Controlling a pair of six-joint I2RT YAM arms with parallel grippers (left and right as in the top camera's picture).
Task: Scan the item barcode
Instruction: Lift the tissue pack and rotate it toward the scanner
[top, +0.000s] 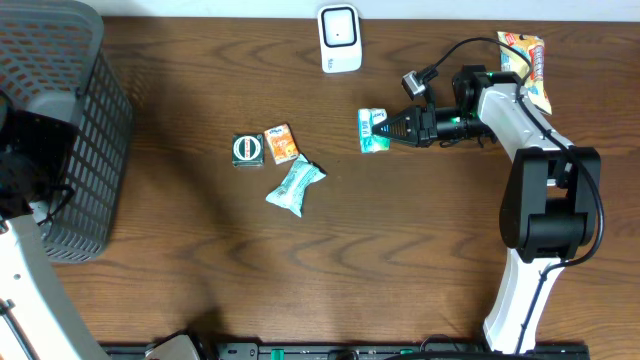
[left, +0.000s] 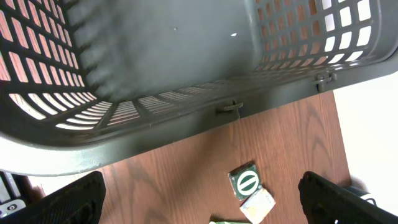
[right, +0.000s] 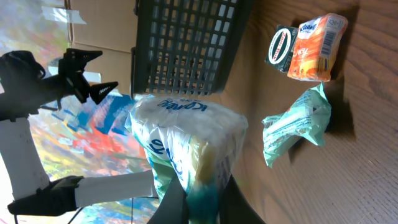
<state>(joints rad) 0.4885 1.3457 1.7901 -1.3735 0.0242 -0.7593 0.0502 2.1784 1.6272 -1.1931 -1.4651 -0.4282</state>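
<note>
My right gripper (top: 388, 129) is shut on the end of a white and green tissue pack (top: 372, 130), holding it well above the table right of centre. In the right wrist view the pack (right: 186, 143) is pinched between the dark fingers (right: 171, 208) at the bottom edge. A white barcode scanner (top: 340, 38) stands at the table's back edge, up and to the left of the held pack. In the left wrist view my left gripper (left: 202, 205) hangs open beside the basket with nothing between its fingers (left: 68, 199).
A dark mesh basket (top: 60, 130) stands at the far left. A green round-logo packet (top: 247, 149), an orange packet (top: 281, 143) and a crumpled teal wrapper (top: 296, 185) lie mid-table. A yellow snack bag (top: 527, 55) lies at the back right.
</note>
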